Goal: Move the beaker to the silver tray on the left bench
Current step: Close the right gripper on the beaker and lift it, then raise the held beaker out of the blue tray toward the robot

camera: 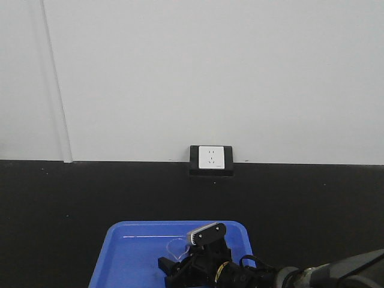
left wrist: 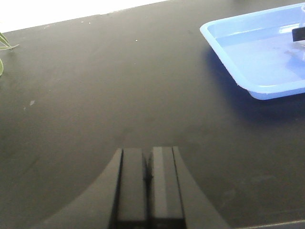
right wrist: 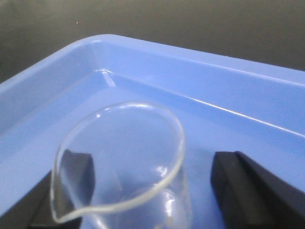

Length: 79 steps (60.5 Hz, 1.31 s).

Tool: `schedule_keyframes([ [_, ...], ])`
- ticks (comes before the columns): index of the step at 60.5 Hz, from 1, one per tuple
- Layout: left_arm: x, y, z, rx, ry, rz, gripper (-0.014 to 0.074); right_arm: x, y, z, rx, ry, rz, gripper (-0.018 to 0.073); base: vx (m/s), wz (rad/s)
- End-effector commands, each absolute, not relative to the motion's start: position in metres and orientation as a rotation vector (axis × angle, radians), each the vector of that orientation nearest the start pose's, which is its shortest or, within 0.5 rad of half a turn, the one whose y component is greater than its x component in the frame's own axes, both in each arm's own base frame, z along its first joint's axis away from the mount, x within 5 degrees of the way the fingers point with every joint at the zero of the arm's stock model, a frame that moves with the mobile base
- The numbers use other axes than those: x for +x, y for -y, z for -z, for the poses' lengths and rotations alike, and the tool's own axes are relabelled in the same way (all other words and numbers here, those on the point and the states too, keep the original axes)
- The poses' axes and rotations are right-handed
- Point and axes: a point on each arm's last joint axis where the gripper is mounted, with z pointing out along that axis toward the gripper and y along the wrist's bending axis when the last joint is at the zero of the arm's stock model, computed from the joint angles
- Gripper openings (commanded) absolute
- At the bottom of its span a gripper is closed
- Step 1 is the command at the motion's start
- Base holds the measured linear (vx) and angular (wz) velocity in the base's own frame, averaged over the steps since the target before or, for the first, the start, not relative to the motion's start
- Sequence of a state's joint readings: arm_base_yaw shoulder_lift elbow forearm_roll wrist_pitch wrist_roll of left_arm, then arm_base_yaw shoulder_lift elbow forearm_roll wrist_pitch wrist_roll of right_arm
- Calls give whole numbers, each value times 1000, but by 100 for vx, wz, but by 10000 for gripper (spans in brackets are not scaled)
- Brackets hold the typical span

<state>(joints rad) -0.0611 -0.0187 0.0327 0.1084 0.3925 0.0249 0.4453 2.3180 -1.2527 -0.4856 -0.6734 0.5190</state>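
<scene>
The beaker [right wrist: 119, 162] is small, clear glass with a pouring lip, and stands upright in the blue tray [right wrist: 190, 81]. My right gripper [right wrist: 150, 164] is open around it: the left finger shows through the glass close to the beaker wall, and the right finger [right wrist: 233, 176] stands apart from it. In the front view the beaker [camera: 175, 246] sits just ahead of the right gripper [camera: 174, 264] inside the blue tray [camera: 132, 252]. My left gripper [left wrist: 148, 152] is shut and empty over the black bench [left wrist: 95, 95]. The silver tray is out of view.
The blue tray [left wrist: 248, 57] lies to the upper right in the left wrist view. A socket in a black box sits on the back edge of the bench. Green leaf tips [left wrist: 5, 45] poke in at the far left edge.
</scene>
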Motion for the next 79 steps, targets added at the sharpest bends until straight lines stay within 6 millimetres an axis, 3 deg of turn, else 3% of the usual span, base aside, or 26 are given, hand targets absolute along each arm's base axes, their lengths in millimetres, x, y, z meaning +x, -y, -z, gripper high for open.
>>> schedule_keyframes([
  [1, 54, 1, -169, 149, -1812, -71, 1, 407, -233, -118, -510, -1744, -727, 454, 0, -1],
  [17, 54, 1, -169, 149, -1812, -71, 1, 406, -235, -121, -448, -1769, -791, -18, 0, 0],
  [32, 54, 1, -169, 149, -1812, -71, 1, 402, -233, -152, -465, -1800, -776, -15, 0, 0],
  [49, 54, 1, -169, 149, -1812, -71, 1, 390, -213, -227, -566, -1855, -492, -14, 0, 0],
  [60, 54, 1, -169, 149, -1812, -71, 1, 378, -198, -271, -543, -1819, -408, -12, 0, 0],
  [69, 54, 1, -169, 149, -1812, -71, 1, 371, -192, -291, -527, -1795, -382, -11, 0, 0],
  [79, 54, 1, -169, 149, -1812, -71, 1, 355, -185, -294, -532, -1796, -387, -11, 0, 0],
])
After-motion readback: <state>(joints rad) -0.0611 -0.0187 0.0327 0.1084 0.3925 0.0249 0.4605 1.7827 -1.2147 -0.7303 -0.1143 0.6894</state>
